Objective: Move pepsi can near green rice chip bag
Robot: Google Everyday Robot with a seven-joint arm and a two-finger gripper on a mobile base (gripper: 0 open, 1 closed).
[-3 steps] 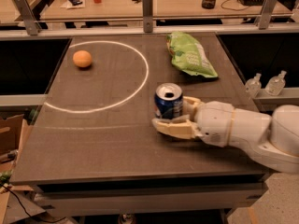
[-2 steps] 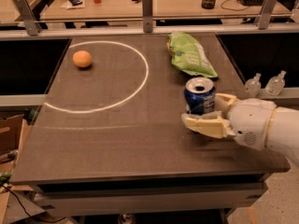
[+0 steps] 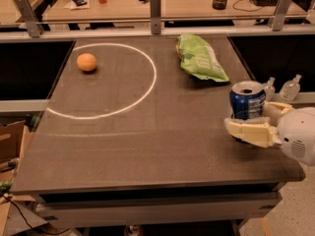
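Observation:
The pepsi can (image 3: 247,100), blue with a silver top, stands upright near the table's right edge. My gripper (image 3: 256,121) reaches in from the right and is shut on the can, with one cream finger in front of it and one behind. The green rice chip bag (image 3: 199,57), light green and wrinkly, lies at the back right of the table, a short way behind and to the left of the can.
An orange (image 3: 86,62) lies at the back left inside a white circle line (image 3: 147,90) on the dark table (image 3: 123,146). A metal rail (image 3: 155,5) runs along the back. Two small bottles (image 3: 290,87) stand beyond the right edge.
My gripper has carried the pepsi can to the right, from the table's middle right to near its right edge and past the chip bag.

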